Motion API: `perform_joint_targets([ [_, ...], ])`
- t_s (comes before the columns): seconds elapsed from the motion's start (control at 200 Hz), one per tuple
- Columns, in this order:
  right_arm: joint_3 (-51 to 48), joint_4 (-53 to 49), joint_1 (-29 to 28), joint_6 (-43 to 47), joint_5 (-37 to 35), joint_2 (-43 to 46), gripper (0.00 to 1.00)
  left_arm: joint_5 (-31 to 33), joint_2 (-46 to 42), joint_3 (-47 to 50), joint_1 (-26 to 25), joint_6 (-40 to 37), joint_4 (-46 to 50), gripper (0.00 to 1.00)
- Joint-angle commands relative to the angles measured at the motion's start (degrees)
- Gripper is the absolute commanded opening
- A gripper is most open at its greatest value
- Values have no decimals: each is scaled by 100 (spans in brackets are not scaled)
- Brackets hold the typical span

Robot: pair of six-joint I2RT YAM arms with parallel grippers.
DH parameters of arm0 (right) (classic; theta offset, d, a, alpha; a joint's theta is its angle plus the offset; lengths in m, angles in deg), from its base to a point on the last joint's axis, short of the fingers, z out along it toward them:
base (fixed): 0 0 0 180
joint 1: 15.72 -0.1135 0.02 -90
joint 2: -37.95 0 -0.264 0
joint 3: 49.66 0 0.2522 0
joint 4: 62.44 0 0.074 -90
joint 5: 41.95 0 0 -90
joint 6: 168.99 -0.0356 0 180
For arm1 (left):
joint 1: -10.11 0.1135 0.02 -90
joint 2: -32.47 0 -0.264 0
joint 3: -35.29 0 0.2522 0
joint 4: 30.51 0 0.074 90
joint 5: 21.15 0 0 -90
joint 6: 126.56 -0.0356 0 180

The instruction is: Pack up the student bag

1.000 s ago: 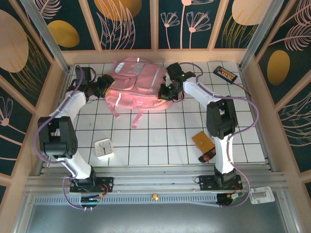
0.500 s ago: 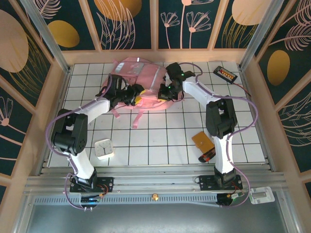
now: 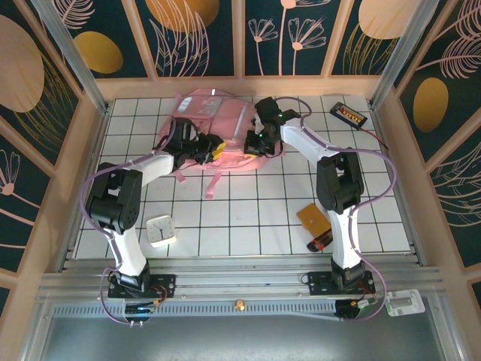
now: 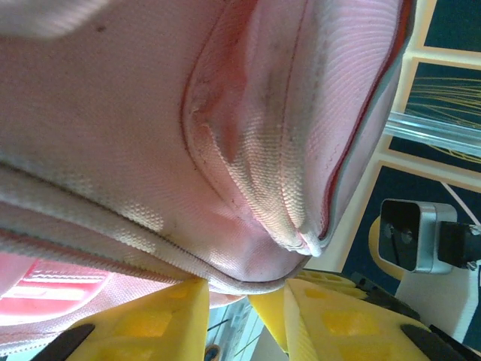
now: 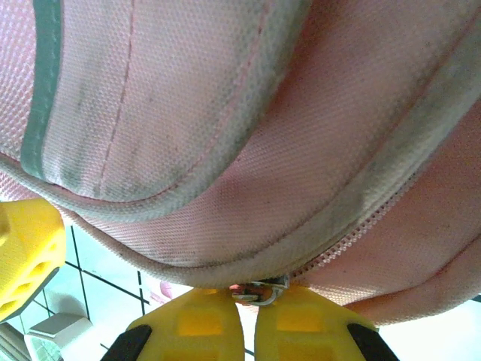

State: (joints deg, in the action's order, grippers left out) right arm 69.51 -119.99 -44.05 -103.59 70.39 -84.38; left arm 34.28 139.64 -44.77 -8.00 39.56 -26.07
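Bag: the pink backpack [image 3: 213, 120] lies flat at the far middle of the table [image 3: 248, 207], with its straps [image 3: 213, 183] trailing toward the near side.
Left gripper: the left gripper [image 3: 209, 148] presses against the middle of the bag's near edge. In its wrist view the yellow fingers [image 4: 161, 323] stand parted, and a corded seam of the bag dips toward the gap without clearly being pinched.
Right gripper: the right gripper [image 3: 255, 143] is at the bag's near right edge. Its wrist view shows the fingers pressed together on the small metal zipper pull [image 5: 259, 292].
Handling: the bag is woven cloth that sags and folds, so it will likely feel soft and floppy. It seems light while unpacked, and it will probably drag or bunch rather than slide as one piece. The glossy front panels look slippery.
Where to hold: the corded seams, the straps and the zipper pull look like the firmest holds. Steadying the cloth beside the zipper should help the pull run.
Surface: a white tiled tabletop with dark grid lines, smooth and flat.
Other objects: a small white clock [image 3: 160, 229] sits near the left, an orange card [image 3: 313, 218] and a dark tube [image 3: 320, 241] near the right, and a black device [image 3: 348, 113] at the far right corner. All are well apart from the bag.
Room: pale wooden walls with dark floral panels enclose the table on three sides.
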Motion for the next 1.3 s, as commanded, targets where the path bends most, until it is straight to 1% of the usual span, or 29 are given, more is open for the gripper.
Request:
perform_joint_targets([
  [0.0, 305, 112, -89, -61, 15, -95, 0, -272, 119, 54, -70, 298, -193, 32],
  [0.105, 386, 60, -92, -56, 11, -143, 0, -314, 108, 71, -79, 229, -91, 39],
  [0.185, 432, 46, -93, -54, -2, -176, 0, -340, 71, 122, -82, 193, -42, 41],
  [0.45, 530, 11, -95, -45, -20, -247, 0, -418, -12, 452, -79, 342, -235, 43],
  [0.54, 560, -25, -93, -10, -20, -266, 0, -387, 11, 410, -84, 329, -173, 45],
  [0.721, 564, -59, -94, 38, -27, -266, 0, -302, 310, 160, -94, 611, -493, 48],
  [0.916, 554, -104, -106, 91, -64, -234, 0, -194, 653, -97, -99, 869, -741, 47],
  [0.946, 545, -110, -111, 100, -76, -224, 0, -183, 678, -125, -97, 870, -746, 45],
  [0.981, 523, -119, -115, 109, -96, -220, 0, -182, 698, -145, -101, 861, -746, 38],
  [1.001, 513, -114, -117, 112, -111, -207, 0, -185, 713, -146, -101, 853, -754, 31],
  [1.031, 492, -118, -115, 116, -136, -199, 0, -188, 702, -130, -105, 843, -773, 15],
  [1.076, 475, -142, -111, 130, -208, -180, 0, -194, 685, -82, -104, 827, -784, 0],
  [1.166, 521, -329, -68, 145, -477, -195, 0, -230, 582, 34, -99, 690, -706, 0],
  [1.291, 543, -666, 114, 131, -1037, -156, 0, -249, 306, 211, -71, 238, -352, 0],
])
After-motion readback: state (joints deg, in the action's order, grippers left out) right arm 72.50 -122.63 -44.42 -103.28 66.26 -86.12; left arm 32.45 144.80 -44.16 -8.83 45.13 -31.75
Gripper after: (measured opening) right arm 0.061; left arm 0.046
